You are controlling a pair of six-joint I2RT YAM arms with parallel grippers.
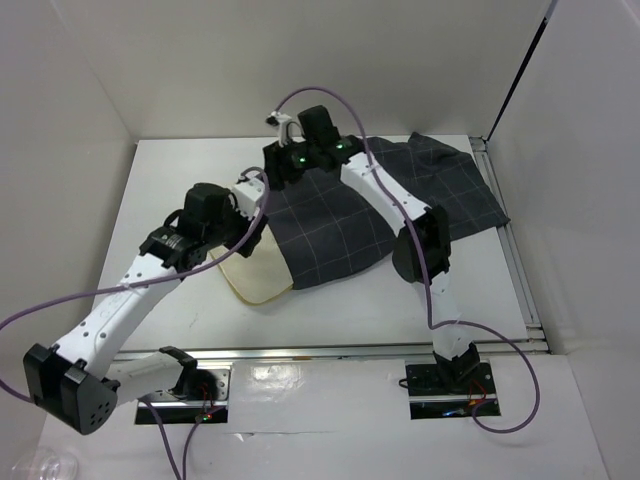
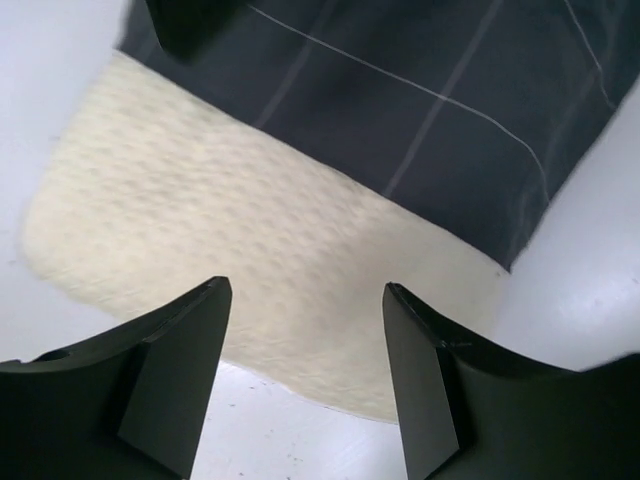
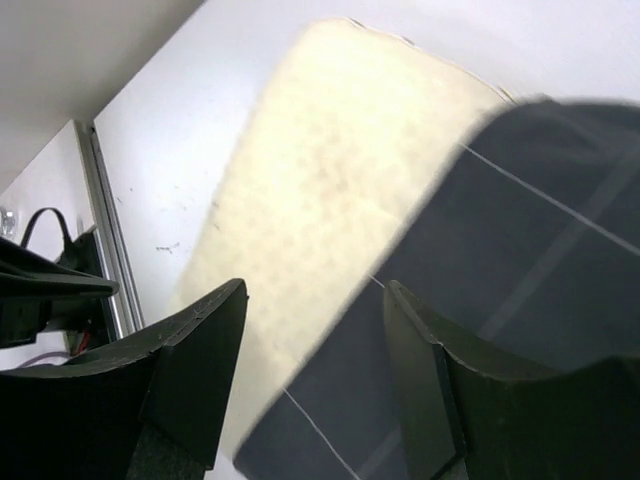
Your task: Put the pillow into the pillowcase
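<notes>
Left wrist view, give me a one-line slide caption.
Open left gripper above the cream pillow, which sticks out of the dark checked pillowcase.

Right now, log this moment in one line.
pillow: partly in pillowcase | left gripper: open over pillow | right gripper: open over pillowcase edge

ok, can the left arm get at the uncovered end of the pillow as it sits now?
Probably yes. The left gripper hangs open right over the bare cream end of the pillow, with nothing between its fingers and the fabric. The pillowcase covers only the rest, beyond that end.
</notes>
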